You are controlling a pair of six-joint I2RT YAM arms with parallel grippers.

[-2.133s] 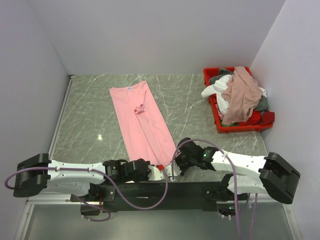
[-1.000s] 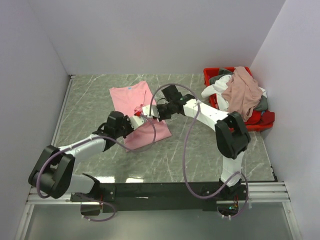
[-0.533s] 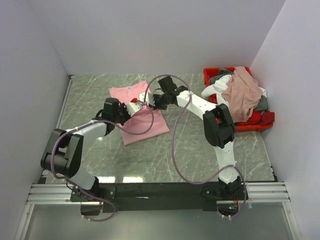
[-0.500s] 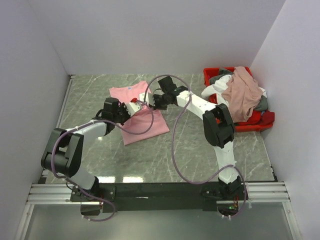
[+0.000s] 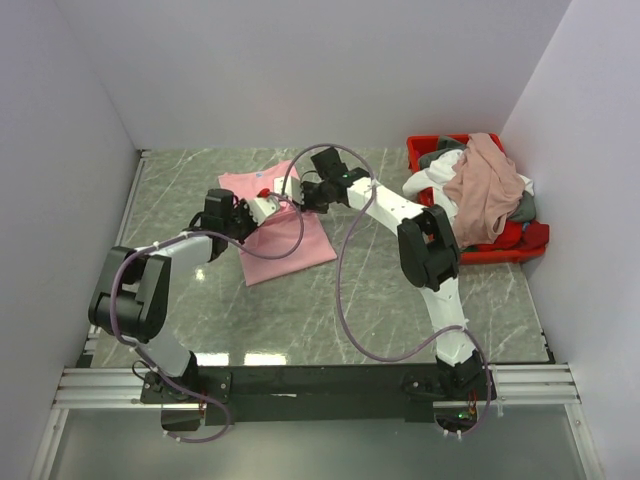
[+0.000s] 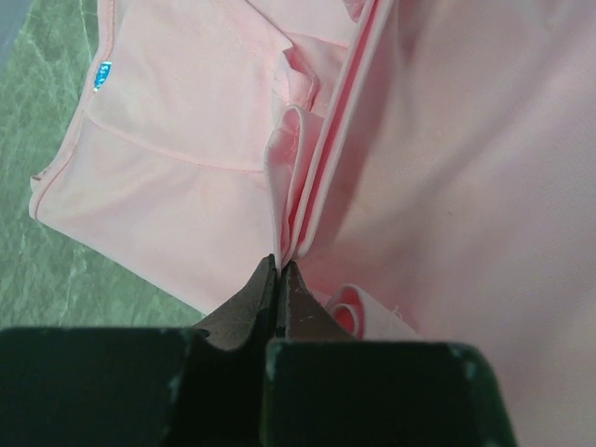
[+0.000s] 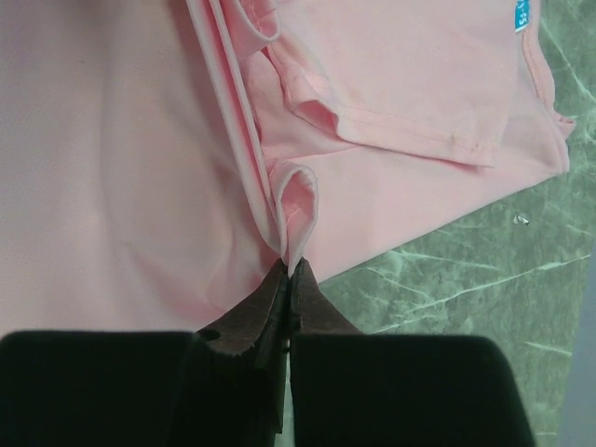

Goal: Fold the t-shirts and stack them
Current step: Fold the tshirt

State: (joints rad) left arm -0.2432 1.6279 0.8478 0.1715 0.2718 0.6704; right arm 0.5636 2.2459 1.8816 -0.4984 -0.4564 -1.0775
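Note:
The light pink t-shirt [image 5: 285,235] lies on the table, its lower half folded up over its collar half. My left gripper [image 5: 252,208] is shut on the folded hem's left corner; in the left wrist view [image 6: 279,265] the pinched hem [image 6: 296,191] rises from the closed jaws. My right gripper [image 5: 290,195] is shut on the hem's right corner; in the right wrist view [image 7: 291,265] a cloth loop [image 7: 296,200] stands above the jaws. The collar label [image 7: 521,14] shows near the shirt's far edge. The dusty rose shirt [image 5: 485,190], a white shirt [image 5: 432,185], a grey one [image 5: 522,208] and a red one [image 5: 505,235] are piled in the bin.
The red plastic bin [image 5: 420,152] stands at the back right against the wall. The marble table [image 5: 330,300] is bordered by white walls at the left, back and right. Purple cables [image 5: 340,290] loop from both arms over the table.
Both grippers have carried the shirt's lower hem from the near edge of the table back toward the collar, folding the shirt in half. Both arms are now stretched far out.

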